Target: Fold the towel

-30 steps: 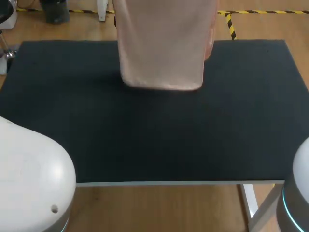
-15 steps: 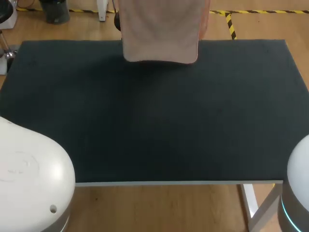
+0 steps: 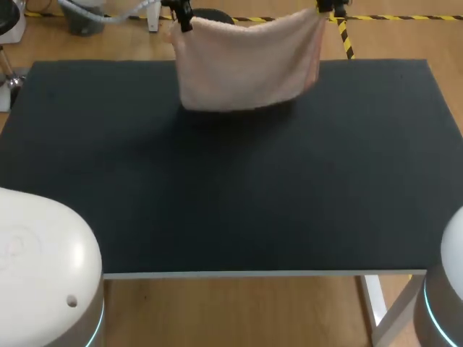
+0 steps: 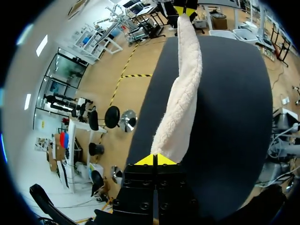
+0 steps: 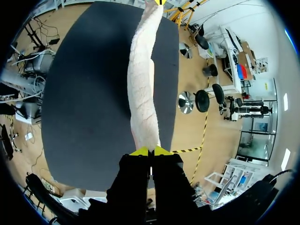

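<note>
A pale pink towel [image 3: 246, 61] hangs in the air over the far edge of the black table [image 3: 231, 188], stretched between my two grippers. My left gripper [image 3: 184, 16] is shut on its upper left corner, and my right gripper [image 3: 329, 7] is shut on its upper right corner. In the left wrist view the towel [image 4: 185, 84] runs edge-on from my left gripper [image 4: 155, 159] to the right gripper [image 4: 185, 7] ahead. From the right wrist, the towel [image 5: 143, 84] leads from my right gripper [image 5: 151, 151] toward the left one's yellow tip [image 5: 159, 2]. Its lower hem sags just above the table.
The black table top [image 4: 234, 117] spreads under and in front of the towel with nothing else on it. The white bases of my arms [image 3: 43, 267] stand at the near corners.
The hanging towel has moved away toward the table's far edge and come down. Its top edge and both grippers now show in the head view, where before they were out of sight.
</note>
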